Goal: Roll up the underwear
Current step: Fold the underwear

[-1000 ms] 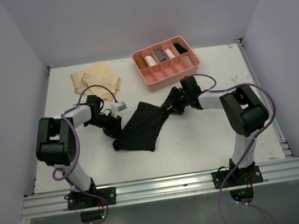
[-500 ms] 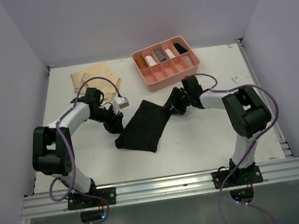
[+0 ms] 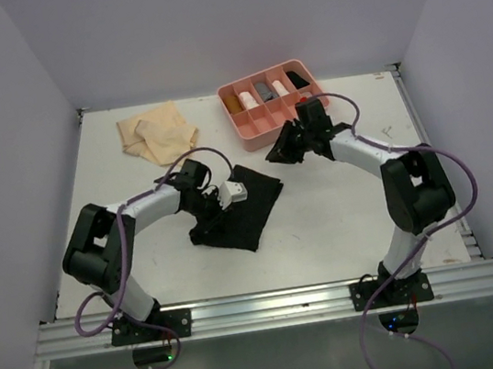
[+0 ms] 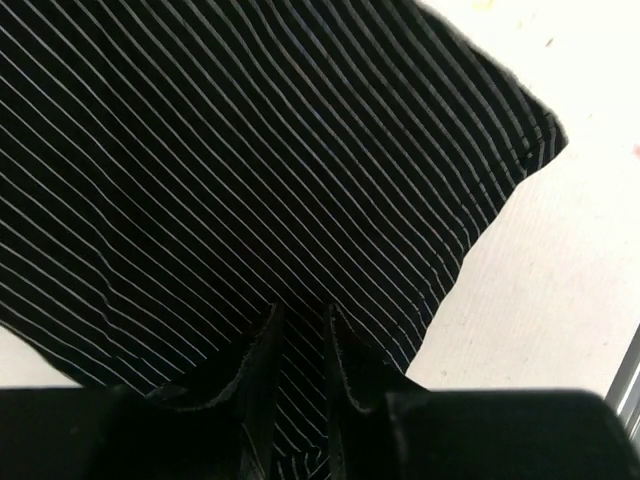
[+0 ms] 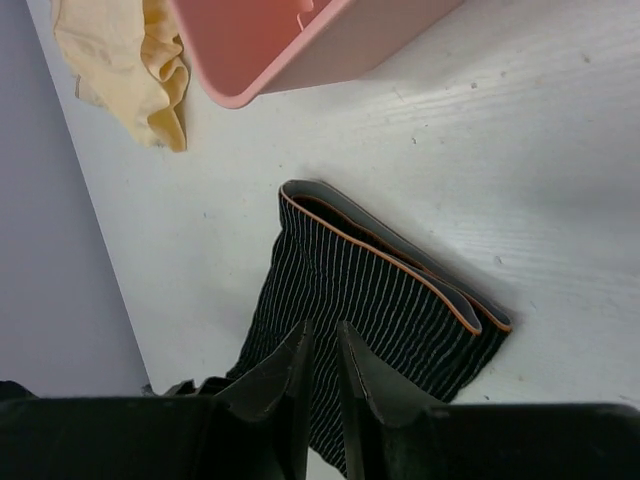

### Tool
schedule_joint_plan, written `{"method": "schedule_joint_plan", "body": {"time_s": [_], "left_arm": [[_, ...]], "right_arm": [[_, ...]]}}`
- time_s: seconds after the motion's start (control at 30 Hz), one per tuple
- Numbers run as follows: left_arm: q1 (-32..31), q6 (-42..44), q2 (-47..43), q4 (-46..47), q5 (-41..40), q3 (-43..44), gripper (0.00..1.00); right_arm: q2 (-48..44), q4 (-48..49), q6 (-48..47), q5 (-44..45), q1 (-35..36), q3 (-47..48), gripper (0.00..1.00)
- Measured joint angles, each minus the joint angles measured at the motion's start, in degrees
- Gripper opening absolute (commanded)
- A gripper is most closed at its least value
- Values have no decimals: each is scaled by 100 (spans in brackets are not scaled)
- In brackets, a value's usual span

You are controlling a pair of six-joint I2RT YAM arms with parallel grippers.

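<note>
The black pinstriped underwear lies folded on the white table. It fills the left wrist view. In the right wrist view its grey, orange-edged waistband is doubled at the right end. My left gripper sits low on its left half, jaws nearly together with fabric between them. My right gripper is shut and empty, raised above the cloth's right end, beside the tray. The pale tan underwear lies crumpled at the back left and shows in the right wrist view. No dusty pink garment lies loose.
The rigid pink divided tray stands at the back centre right, with several small rolled items in its far compartments. Its corner shows in the right wrist view. Walls enclose the table on three sides, and a metal rail runs along the near edge.
My left gripper moved right from the cloth's left edge onto the cloth. My right gripper let go of the right corner and rose toward the tray. The black underwear still lies folded.
</note>
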Motion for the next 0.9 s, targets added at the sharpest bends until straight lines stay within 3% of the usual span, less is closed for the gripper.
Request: {"method": "schedule_joint_plan", "body": {"time_s": [0.2, 0.43, 0.63, 0.77, 0.9], "left_arm": [[2, 7, 7, 9, -186, -149, 36], [356, -120, -214, -92, -142, -149, 36], [1174, -118, 190, -339, -116, 162, 34], [1233, -201, 728, -431, 28, 651, 34], [1202, -247, 1447, -459, 273, 1574, 40]], "right_arm": [[1040, 544, 243, -538, 262, 133, 17], [1408, 1069, 378, -772, 337, -527, 15], [616, 1971, 616, -706, 313, -1902, 16], [-337, 2140, 949, -415, 369, -2968, 20], [-1237, 1832, 1115, -229, 726, -3427, 31]]}}
